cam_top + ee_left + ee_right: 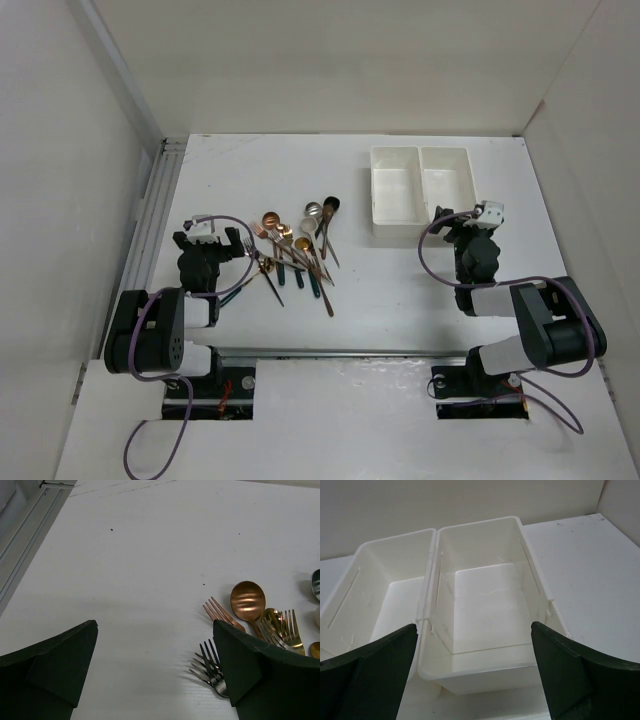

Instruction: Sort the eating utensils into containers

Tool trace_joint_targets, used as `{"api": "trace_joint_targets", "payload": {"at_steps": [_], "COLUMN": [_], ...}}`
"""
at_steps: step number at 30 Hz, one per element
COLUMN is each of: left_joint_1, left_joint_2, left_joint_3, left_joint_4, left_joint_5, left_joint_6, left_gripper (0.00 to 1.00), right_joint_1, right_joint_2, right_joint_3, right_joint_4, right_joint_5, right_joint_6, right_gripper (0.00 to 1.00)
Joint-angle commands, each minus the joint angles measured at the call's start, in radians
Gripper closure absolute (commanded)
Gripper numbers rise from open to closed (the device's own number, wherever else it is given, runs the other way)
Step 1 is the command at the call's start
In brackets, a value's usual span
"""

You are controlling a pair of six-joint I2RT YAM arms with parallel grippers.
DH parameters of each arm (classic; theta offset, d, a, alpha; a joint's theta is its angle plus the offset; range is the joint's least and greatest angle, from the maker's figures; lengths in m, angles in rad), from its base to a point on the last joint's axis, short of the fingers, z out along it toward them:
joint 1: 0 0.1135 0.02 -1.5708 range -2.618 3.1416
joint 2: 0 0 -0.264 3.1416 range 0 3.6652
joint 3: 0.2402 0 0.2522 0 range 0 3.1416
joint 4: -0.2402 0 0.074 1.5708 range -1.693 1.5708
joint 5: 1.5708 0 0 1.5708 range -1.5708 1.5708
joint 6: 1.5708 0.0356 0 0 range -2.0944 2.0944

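Utensils (295, 250): overlapping heap, bench (400, 285). Left fingers (55, 665), right fingers (375, 670): apart, empty. Likely hazard: crossed handles dragging neighbours into wrong containers (420, 175).

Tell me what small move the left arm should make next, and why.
Probably nudge the left gripper right and lower it over the dark fork at the edge of the utensil pile. Its jaws stand open and empty, that fork lies just beside its right finger, and both white bins are empty.
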Motion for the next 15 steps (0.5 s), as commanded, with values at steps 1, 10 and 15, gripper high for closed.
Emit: {"api": "trace_joint_targets", "payload": {"at_steps": [1, 10, 15], "left_joint_1": [-0.004, 0.016, -0.007], "left_joint_2": [-0.011, -0.198, -0.238], "left_joint_3": [0.024, 0.108, 0.618], "left_joint_4": [0.184, -0.083, -0.782], "left_joint_5": [-0.002, 0.292, 0.365], "left_joint_6": [-0.011, 0.097, 0.401], "left_gripper": [0.00, 0.00, 0.00], "right_joint_1": [-0.005, 0.041, 0.053], "right_joint_2": [-0.018, -0.222, -0.286], "right_joint_3": [0.029, 0.416, 0.831], "right_joint_4": [0.030, -0.647, -0.717], "right_joint_5": [-0.003, 0.184, 0.185], "right_joint_6": [0.012, -0.059, -0.308], "right_gripper": [0.00, 0.00, 0.00]}}
